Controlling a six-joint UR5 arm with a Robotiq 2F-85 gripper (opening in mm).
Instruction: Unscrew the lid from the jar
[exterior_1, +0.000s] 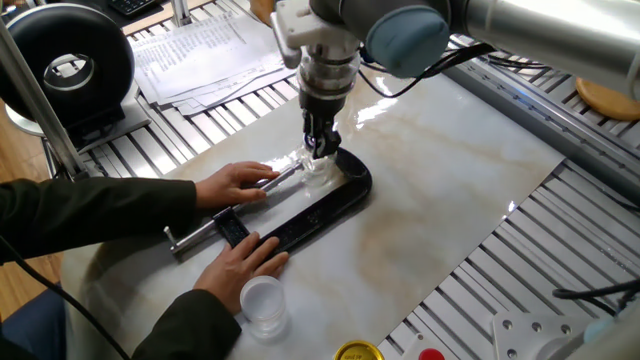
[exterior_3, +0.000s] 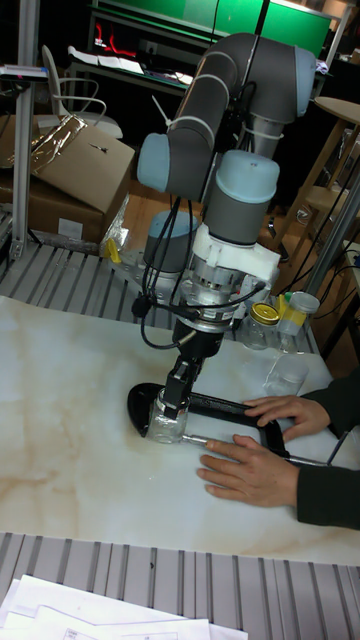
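Fingers (exterior_1: 320, 148) (exterior_3: 174, 402) of the arm point straight down and sit closed around the lid (exterior_1: 318, 157) (exterior_3: 171, 408), which is on top of the jar (exterior_1: 316, 170) (exterior_3: 166, 424); the fingertips hide most of the small cap, so how far it sits on the thread cannot be told. Directly beneath the fingers the jar stands upright on the marble bench (exterior_1: 440, 190) (exterior_3: 70, 450), caught in the mouth of a black C-clamp (exterior_1: 320, 210) (exterior_3: 225, 410) whose curved end wraps just behind it. The clamp's silver screw (exterior_1: 285, 180) presses toward the jar from the side. Beside the fingers, one hand (exterior_1: 235, 185) (exterior_3: 285, 412) rests on the screw end of the clamp. Nearer the bench's edge, the other hand (exterior_1: 245, 262) (exterior_3: 250, 470) lies flat against the clamp's long bar. Well away from the fingers, past that second hand, a frosted clear cup (exterior_1: 263, 303) (exterior_3: 285, 375) stands on the bench. A gold-yellow lid (exterior_1: 358, 351) (exterior_3: 264, 314) lies further out, off the marble.
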